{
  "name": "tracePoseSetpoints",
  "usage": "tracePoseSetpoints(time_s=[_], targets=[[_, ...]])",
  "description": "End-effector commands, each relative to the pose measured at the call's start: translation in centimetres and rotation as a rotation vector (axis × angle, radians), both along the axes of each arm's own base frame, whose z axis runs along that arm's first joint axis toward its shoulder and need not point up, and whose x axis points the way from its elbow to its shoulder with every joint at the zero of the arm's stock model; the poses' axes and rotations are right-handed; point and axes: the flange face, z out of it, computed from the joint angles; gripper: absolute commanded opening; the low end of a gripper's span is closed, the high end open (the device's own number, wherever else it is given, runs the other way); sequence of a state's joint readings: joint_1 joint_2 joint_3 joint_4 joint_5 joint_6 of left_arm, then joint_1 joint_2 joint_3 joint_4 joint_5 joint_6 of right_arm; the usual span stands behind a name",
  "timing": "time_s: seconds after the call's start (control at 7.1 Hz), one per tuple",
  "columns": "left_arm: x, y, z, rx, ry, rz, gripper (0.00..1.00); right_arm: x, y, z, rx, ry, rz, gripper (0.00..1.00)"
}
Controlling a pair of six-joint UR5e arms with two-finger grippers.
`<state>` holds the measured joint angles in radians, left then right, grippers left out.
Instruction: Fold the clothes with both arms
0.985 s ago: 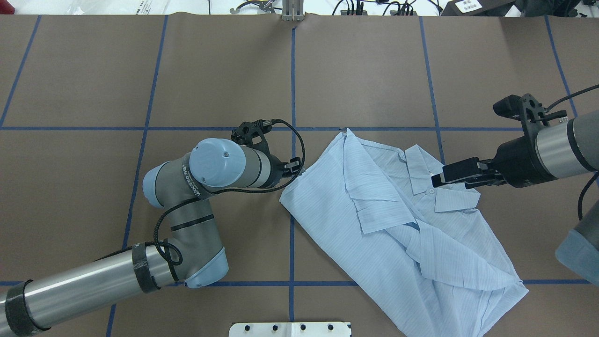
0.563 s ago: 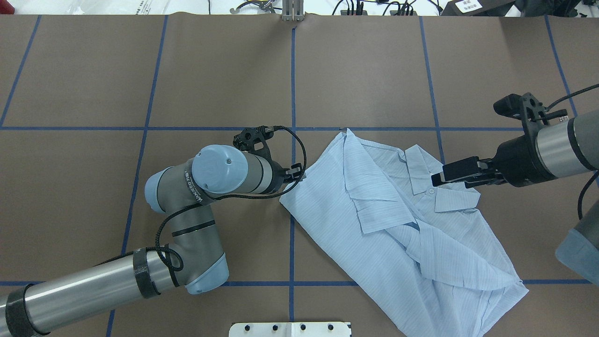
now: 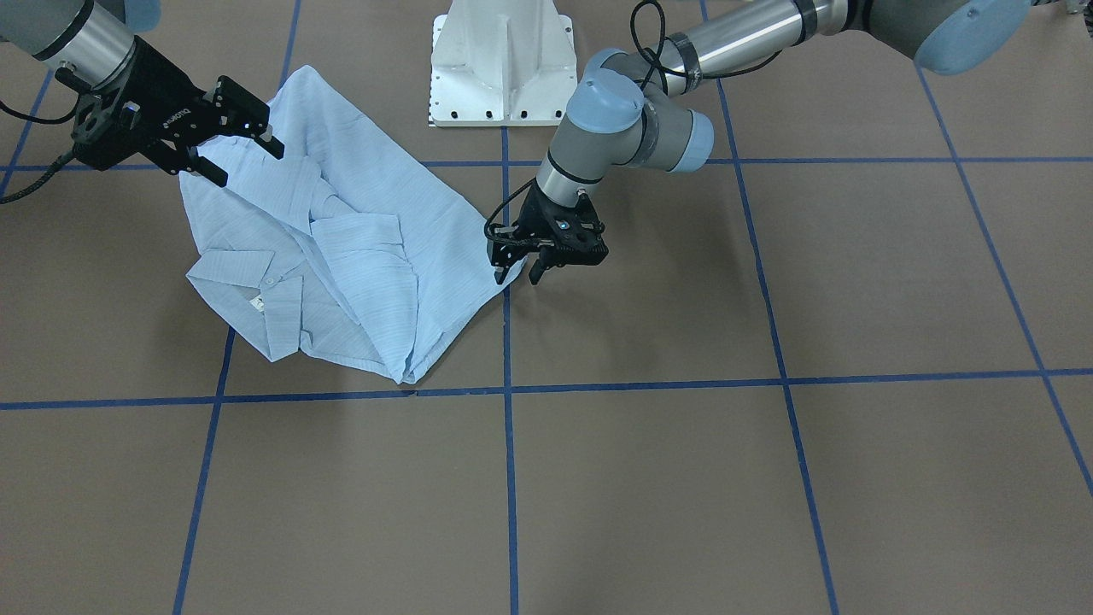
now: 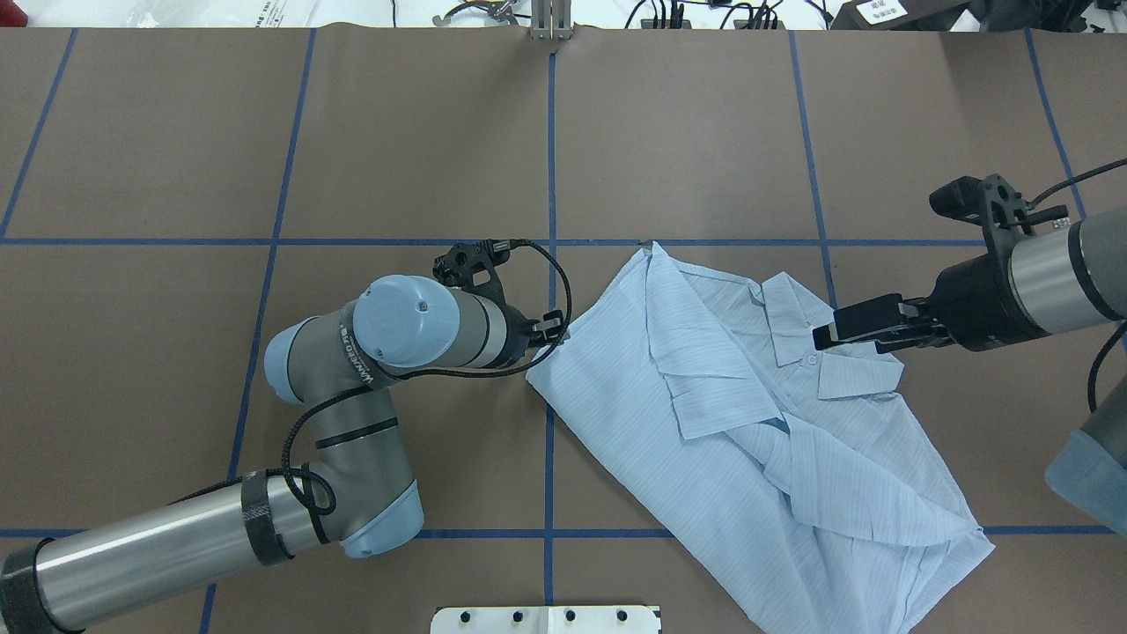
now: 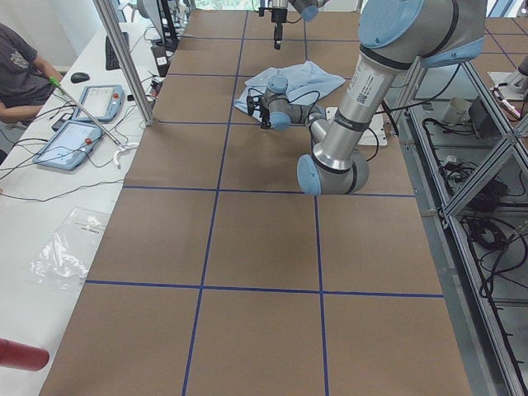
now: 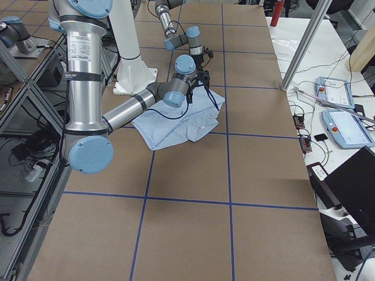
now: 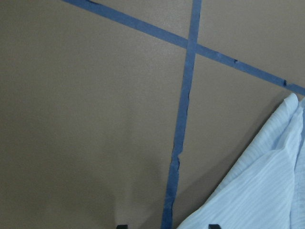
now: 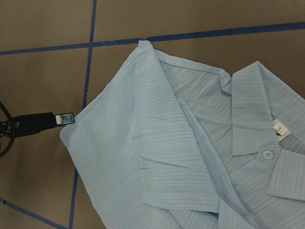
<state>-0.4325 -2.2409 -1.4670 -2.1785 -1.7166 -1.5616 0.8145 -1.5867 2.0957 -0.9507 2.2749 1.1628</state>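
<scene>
The pale-blue striped shirt [image 4: 731, 423] lies crumpled on the brown table, collar toward the right arm, and also shows in the front view [image 3: 359, 248]. My left gripper [image 3: 517, 275] stands open and low at the shirt's corner that is nearest the left arm. In the left wrist view its fingertips show at the bottom edge, with that corner of the shirt [image 7: 267, 191] reaching in between them. One of its fingers [image 8: 59, 119] touches the cloth edge. My right gripper [image 3: 248, 162] hovers open above the collar area [image 4: 797, 330], holding nothing.
The white pedestal base [image 3: 502, 68] stands at the robot's edge of the table. Blue tape lines [image 4: 550, 158] grid the brown surface. A person [image 5: 16, 58] sits at a side bench with control tablets [image 5: 78, 124]. A red cylinder [image 5: 21, 355] lies near that bench.
The left gripper has edged a little sideways at the shirt corner. The right gripper and the shirt have not visibly moved.
</scene>
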Motion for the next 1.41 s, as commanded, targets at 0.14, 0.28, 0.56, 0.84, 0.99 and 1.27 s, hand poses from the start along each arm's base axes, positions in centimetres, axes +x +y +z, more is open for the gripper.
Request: tracePoseSetpoints(time_s=[0.14,0.28,0.56,0.84,0.99,1.27], targets=[[-0.1,0.1,0.1,0.0,0.0,0.001,0.51,0.0,0.0,0.0,0.0,0.0,0.0,1.0],[-0.1,0.2,0.0,0.001,0.002,0.001,0.51,0.0,0.0,0.0,0.0,0.0,0.0,1.0],[0.2,1.1,-0.2,0.002,0.004,0.015,0.51,0.1,-0.1,0.1,-0.001,0.001,0.003,1.0],[1.0,2.5,-0.3,-0.002,-0.001,0.036,0.49,0.2,-0.1,0.1,-0.002,0.001,0.003,1.0],[1.0,2.6,-0.3,-0.002,-0.001,0.038,0.28,0.2,-0.1,0.1,-0.001,0.001,0.005,1.0],[0.2,2.9,-1.0,-0.011,-0.014,0.043,0.0,0.2,-0.2,0.2,-0.003,0.003,0.006,1.0]])
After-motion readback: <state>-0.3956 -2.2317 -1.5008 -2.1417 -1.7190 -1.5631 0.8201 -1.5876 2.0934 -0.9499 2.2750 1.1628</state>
